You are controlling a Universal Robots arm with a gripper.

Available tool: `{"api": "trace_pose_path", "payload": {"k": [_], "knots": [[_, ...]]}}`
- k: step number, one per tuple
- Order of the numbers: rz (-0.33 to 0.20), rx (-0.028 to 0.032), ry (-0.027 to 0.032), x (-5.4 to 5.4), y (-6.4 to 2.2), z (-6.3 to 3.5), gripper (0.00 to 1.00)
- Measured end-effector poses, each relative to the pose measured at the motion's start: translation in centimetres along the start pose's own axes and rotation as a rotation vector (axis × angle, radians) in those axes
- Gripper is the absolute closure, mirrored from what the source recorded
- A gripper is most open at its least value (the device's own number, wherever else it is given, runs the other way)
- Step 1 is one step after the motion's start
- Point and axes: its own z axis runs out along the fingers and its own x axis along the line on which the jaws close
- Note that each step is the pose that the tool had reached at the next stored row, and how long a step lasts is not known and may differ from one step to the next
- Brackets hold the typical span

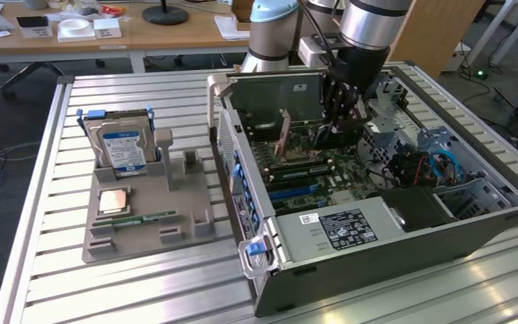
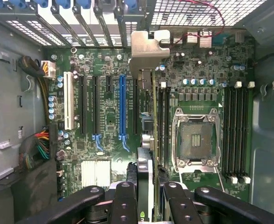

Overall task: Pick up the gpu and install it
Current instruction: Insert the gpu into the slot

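Note:
The gpu (image 2: 147, 135) appears edge-on in the wrist view, a thin dark card with its silvery bracket (image 2: 146, 49) at the far end by the case's rear slot openings. My gripper (image 2: 146, 189) is shut on the card, one finger (image 2: 124, 198) on each flat side. The card hangs over the motherboard (image 2: 106, 116), between the blue slot (image 2: 122, 107) and the RAM slots. Whether it touches a slot I cannot tell. In the exterior view my gripper (image 1: 342, 118) reaches down into the open computer case (image 1: 376, 236) with the dark gpu (image 1: 336, 138) under it.
On the exterior view's left, a grey fixture tray (image 1: 142, 236) holds an upright hard drive (image 1: 124, 145), a green RAM stick (image 1: 137, 219) and a CPU (image 1: 113, 201). Inside the case are the open CPU socket (image 2: 196, 137), cable bundles (image 2: 39, 147) and the power supply (image 1: 349, 226).

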Motion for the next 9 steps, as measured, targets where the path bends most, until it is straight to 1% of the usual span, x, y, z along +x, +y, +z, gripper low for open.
{"api": "trace_pose_path", "payload": {"k": [4, 9], "knots": [[0.000, 0.0018, -0.0002, 0.6, 0.16, 0.18, 0.74], [0.000, 0.0071, -0.0010, 1.2, 0.47, 0.52, 0.74]]}}
